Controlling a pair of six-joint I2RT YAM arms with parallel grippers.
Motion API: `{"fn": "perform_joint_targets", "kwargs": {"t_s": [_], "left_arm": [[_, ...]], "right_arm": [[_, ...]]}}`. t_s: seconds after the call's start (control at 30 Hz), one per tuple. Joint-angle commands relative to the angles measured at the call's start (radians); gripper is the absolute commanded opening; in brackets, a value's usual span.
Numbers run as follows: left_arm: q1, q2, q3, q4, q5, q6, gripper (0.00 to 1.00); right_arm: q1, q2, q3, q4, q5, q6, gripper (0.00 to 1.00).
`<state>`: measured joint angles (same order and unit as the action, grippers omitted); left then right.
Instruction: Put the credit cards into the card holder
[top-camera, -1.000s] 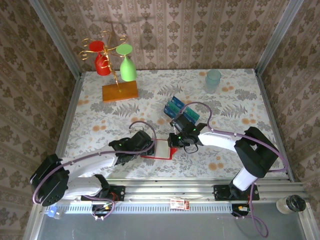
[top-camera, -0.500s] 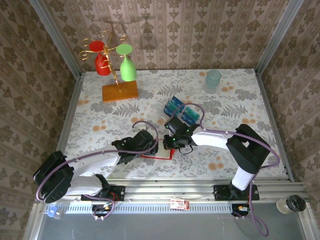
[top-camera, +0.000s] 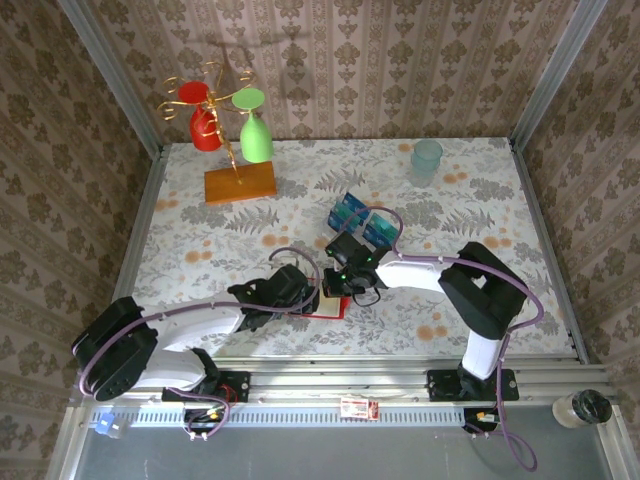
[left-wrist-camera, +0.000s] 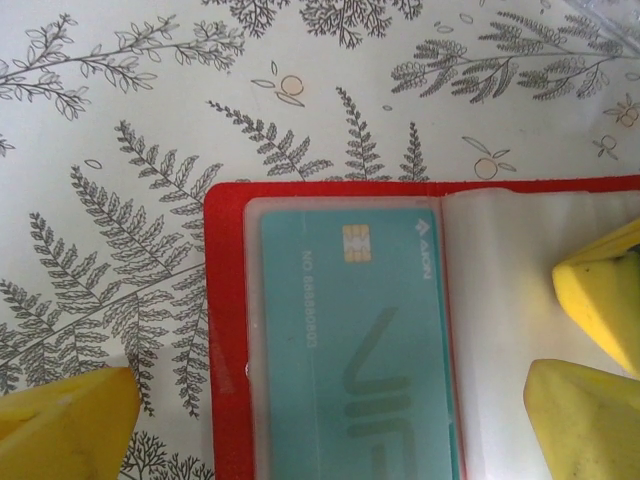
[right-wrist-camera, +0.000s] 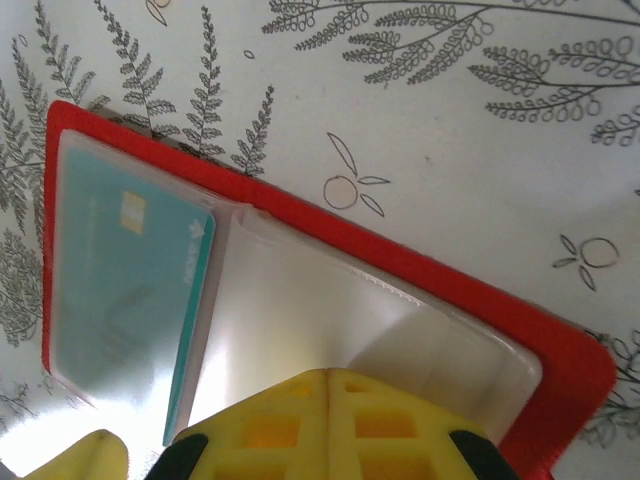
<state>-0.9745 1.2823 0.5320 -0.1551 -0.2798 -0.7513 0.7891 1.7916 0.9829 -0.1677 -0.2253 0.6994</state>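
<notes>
From above, the red card holder (top-camera: 322, 311) lies open on the bench (top-camera: 200, 240), between the left pincer (top-camera: 303, 290) and right pincer (top-camera: 337, 287). Blue credit cards (top-camera: 352, 212) stand just behind.

Left wrist: the left pincer (left-wrist-camera: 325, 418) is spread wide, straddling the holder (left-wrist-camera: 225, 330). A teal card (left-wrist-camera: 355, 350) lies under its clear sleeve.

Right wrist: the right pincer (right-wrist-camera: 330, 420) is fully closed, its tips on the holder's (right-wrist-camera: 560, 370) empty sleeve, with nothing gripped.

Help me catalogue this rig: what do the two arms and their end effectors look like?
The left arm and right arm are white tubes with bulky black joints; a purple cable loops along each. Small green lights glow near the right wrist. The left end effector and right end effector are black with yellow fingers; the right one's show a moulded grid pattern.
</notes>
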Motion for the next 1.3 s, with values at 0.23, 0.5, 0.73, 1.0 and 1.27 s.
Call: {"fn": "perform_joint_targets", "kwargs": {"t_s": [0.23, 0.5, 0.73, 1.0, 1.27], "left_arm": [[-0.023, 0.072, -0.029, 0.051, 0.007, 0.014, 1.00], [-0.029, 0.083, -0.073, 0.082, -0.010, -0.010, 0.84], [-0.034, 0.087, -0.089, 0.101, -0.007, -0.026, 0.76], [-0.043, 0.085, -0.092, 0.096, -0.015, -0.032, 0.76], [-0.046, 0.011, -0.072, 0.054, -0.025, -0.010, 0.88]], "right_arm": [[0.003, 0.044, 0.000, 0.037, -0.036, 0.038, 0.02], [0.001, 0.040, 0.009, 0.034, -0.048, 0.037, 0.04], [-0.009, -0.052, 0.008, 0.009, -0.026, 0.032, 0.30], [-0.019, -0.104, -0.051, 0.027, 0.013, 0.056, 0.40], [-0.021, -0.085, -0.051, 0.000, 0.030, 0.036, 0.18]]}}
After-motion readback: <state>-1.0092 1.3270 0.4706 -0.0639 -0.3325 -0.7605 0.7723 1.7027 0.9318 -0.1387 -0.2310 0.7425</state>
